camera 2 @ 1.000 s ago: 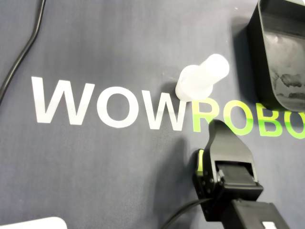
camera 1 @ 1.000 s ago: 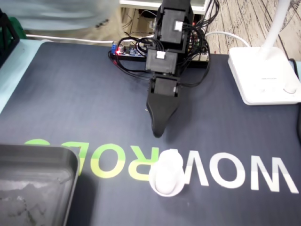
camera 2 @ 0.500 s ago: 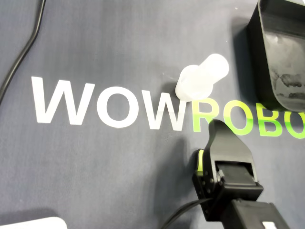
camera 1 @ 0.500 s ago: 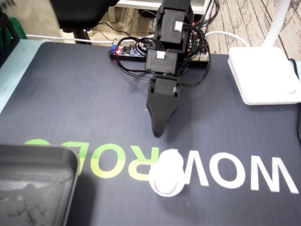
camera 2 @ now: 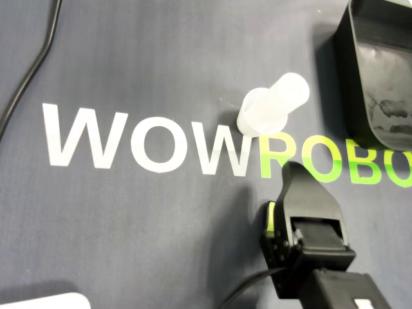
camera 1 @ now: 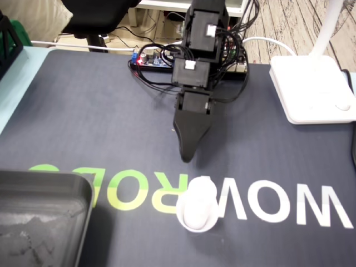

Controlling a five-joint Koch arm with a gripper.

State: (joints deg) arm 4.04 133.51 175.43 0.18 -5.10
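Note:
A small white plastic bottle [camera 1: 196, 207] stands upright on the dark mat, over the white and green lettering; the overhead view shows the bottle [camera 2: 270, 106] leaning away from the lens. My black gripper [camera 1: 187, 156] points down at the mat a short way behind the bottle and does not touch it. From overhead the gripper [camera 2: 293, 170] tip sits just below the bottle, with a gap between them. Only one tapered tip shows in either view, so the jaws' state is hidden. Nothing is seen held.
A dark grey tray [camera 1: 33, 222] sits at the front left of the fixed view, and the tray [camera 2: 380, 71] is at the upper right from overhead. A white lamp base [camera 1: 311, 89] stands at the back right. A black cable [camera 2: 26, 77] runs along the mat's left side overhead.
The arm and bottle have not moved. A person's light clothing at the top left of the fixed view shows now, and a black chair shows beside it.

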